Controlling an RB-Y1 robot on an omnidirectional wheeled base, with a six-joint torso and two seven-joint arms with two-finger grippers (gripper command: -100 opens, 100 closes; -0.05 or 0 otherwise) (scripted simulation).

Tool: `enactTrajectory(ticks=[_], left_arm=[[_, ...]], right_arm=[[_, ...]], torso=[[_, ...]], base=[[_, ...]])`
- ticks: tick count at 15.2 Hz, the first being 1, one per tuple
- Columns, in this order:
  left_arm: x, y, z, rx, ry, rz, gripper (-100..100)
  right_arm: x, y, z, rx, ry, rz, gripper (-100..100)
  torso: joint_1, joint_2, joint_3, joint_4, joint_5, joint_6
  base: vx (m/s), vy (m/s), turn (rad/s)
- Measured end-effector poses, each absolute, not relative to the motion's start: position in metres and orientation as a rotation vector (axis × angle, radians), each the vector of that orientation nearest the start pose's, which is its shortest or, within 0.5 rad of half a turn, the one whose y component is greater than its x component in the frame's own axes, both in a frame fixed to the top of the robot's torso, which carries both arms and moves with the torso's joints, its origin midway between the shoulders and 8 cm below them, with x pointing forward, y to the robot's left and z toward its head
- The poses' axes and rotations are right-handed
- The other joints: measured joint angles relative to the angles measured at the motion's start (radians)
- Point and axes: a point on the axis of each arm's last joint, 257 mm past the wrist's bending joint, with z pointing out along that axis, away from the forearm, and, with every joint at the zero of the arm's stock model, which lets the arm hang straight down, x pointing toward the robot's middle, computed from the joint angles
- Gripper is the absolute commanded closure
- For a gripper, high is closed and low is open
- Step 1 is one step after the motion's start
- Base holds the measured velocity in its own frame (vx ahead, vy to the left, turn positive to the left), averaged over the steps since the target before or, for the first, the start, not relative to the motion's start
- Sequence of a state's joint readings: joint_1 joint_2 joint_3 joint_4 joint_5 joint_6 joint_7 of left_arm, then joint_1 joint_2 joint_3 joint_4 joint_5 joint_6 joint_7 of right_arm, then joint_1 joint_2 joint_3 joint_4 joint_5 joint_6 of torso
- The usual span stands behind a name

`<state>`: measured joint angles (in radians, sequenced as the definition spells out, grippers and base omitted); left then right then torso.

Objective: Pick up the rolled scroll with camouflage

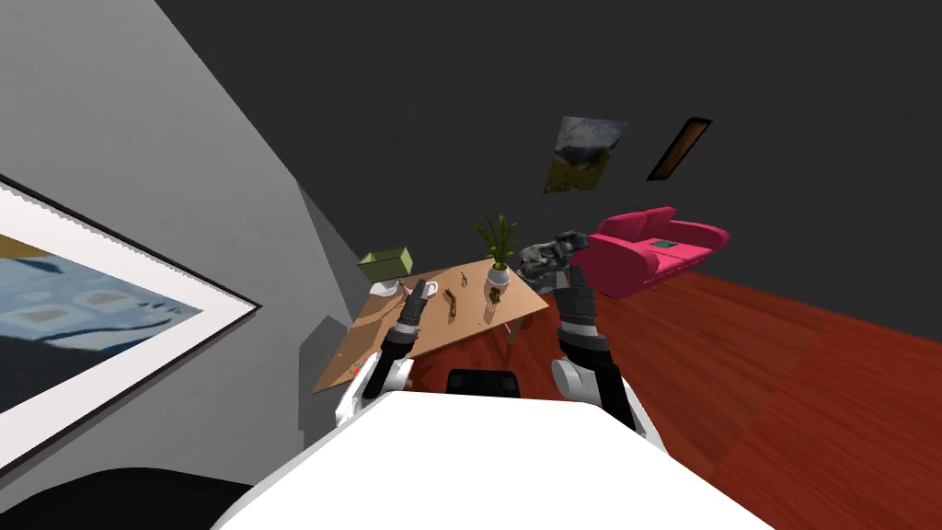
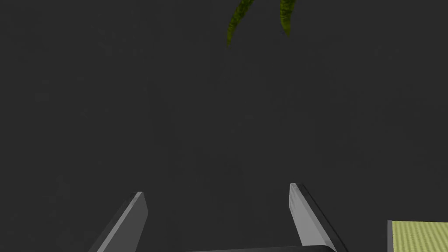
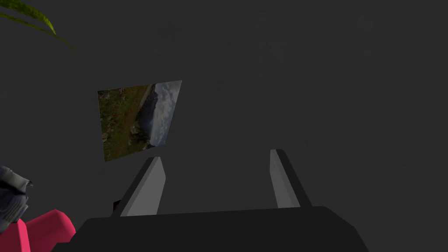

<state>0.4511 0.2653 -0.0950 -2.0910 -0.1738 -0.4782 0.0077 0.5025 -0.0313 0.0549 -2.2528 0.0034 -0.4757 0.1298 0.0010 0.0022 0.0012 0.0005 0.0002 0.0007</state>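
Scroll (image 1: 550, 253) sits by the tabletop (image 1: 368, 354) corner, at 11 o'clock from the right tool (image 3: 214, 155). Both tools, left tool (image 2: 215, 189) too, are wide open and empty. Nothing grabbed yet.

On the table (image 1: 363, 339) stand a potted plant (image 1: 498, 258) and a box (image 1: 384, 265); the sofa (image 1: 658, 250) lies to its right.

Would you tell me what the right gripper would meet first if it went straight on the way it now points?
Probably the dark grey wall: the right gripper, jaws open, aims at bare wall beside the landscape picture, with nothing showing between. Its distance is unclear.
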Motion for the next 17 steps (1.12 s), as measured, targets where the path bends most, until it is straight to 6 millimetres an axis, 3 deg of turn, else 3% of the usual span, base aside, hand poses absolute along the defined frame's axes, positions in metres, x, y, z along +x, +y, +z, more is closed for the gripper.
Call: enactTrajectory(ticks=[8, 12, 17], left_arm=[[0.387, 0.187, -0.151, -0.306, 1.325, -1.117, -100], [0.38, 0.176, -0.202, -0.183, 1.474, -1.039, -100], [0.363, 0.177, -0.264, -0.02, 1.643, -0.938, -100]], right_arm=[[0.356, -0.259, 0.006, 0.63, 0.713, 1.223, 0], [0.356, -0.259, 0.006, 0.63, 0.713, 1.223, 0], [0.356, -0.259, 0.006, 0.63, 0.713, 1.223, 0]], torso=[[0.0, -0.001, -0.001, 0.0, 0.0, -0.001], [0.0, -0.001, -0.001, 0.0, 0.0, 0.0], [0.0, -0.002, -0.001, 0.0, 0.0, 0.0]], base=[[-0.02, -0.004, -0.277], [-0.016, -0.004, -0.311], [-0.007, -0.003, -0.324]])
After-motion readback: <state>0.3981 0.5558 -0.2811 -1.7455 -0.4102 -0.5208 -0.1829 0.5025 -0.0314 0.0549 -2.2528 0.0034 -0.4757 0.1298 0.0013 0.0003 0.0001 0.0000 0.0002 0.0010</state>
